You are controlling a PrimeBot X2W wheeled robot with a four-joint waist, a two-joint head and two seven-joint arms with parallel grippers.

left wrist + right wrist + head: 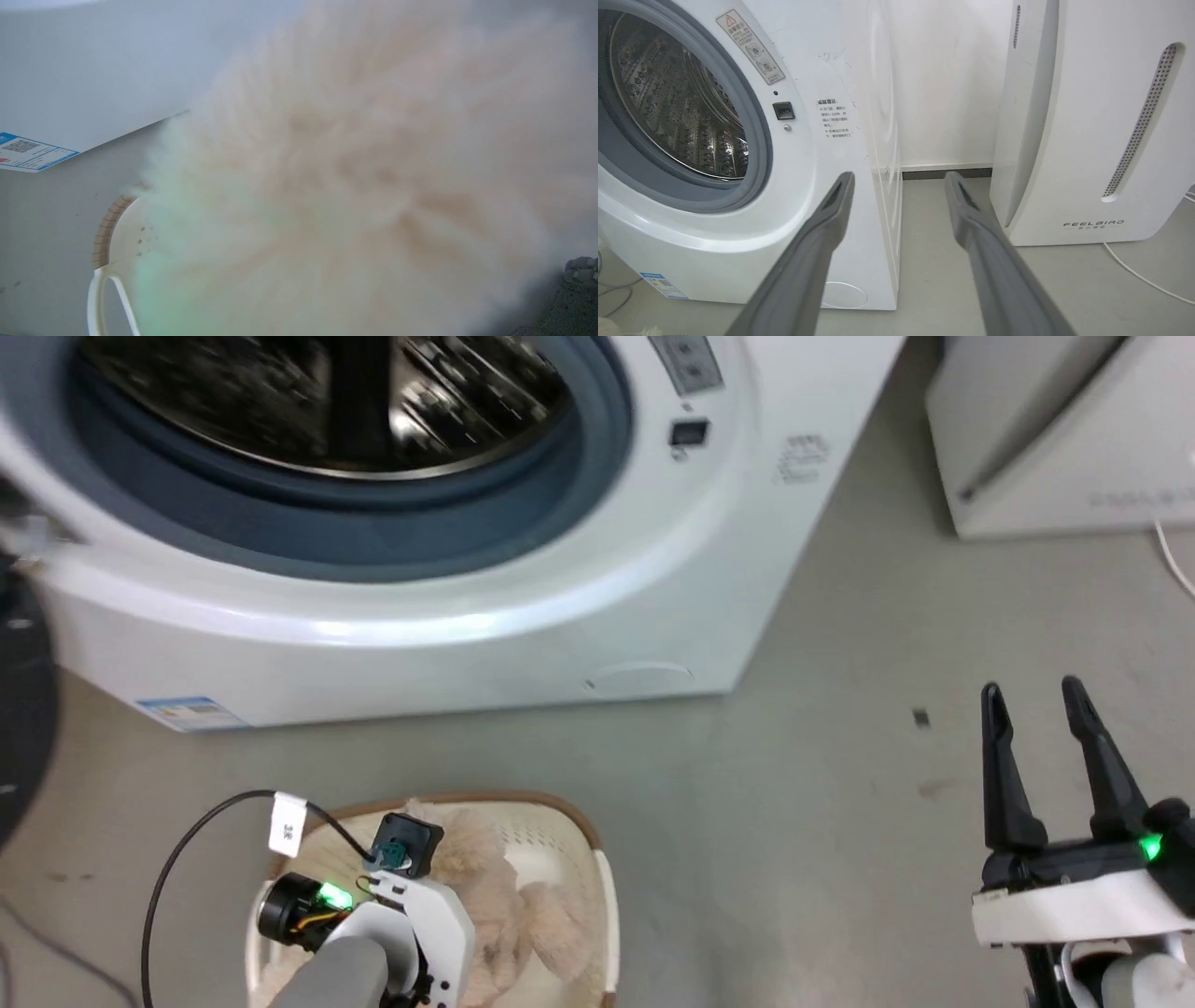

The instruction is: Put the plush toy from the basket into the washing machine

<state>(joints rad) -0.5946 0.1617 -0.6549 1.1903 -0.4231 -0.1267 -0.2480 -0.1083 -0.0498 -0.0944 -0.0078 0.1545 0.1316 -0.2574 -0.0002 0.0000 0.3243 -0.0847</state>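
Observation:
The plush toy [509, 901], shaggy and cream-beige, lies in the basket [579, 826] on the floor in front of the washing machine [467, 616]. My left arm's wrist [420, 915] reaches down over the toy, and its fingers are hidden in or behind the fur. In the left wrist view, blurred fur of the plush toy [364, 177] presses close to the camera, with the basket's brown rim [105, 231] and the washer's white panel [93, 70] beside it. My right gripper [1034, 695] [899, 179] hovers open and empty over the floor, right of the washer [822, 154]. The porthole stands open, showing the steel drum [327, 401].
A white slanted appliance [1055, 439] [1087, 116] stands to the right of the washer, with a white cable [1134, 273] on the floor beside it. The dark edge of the washer's door [23, 709] shows at far left. Grey floor lies between the basket and my right gripper.

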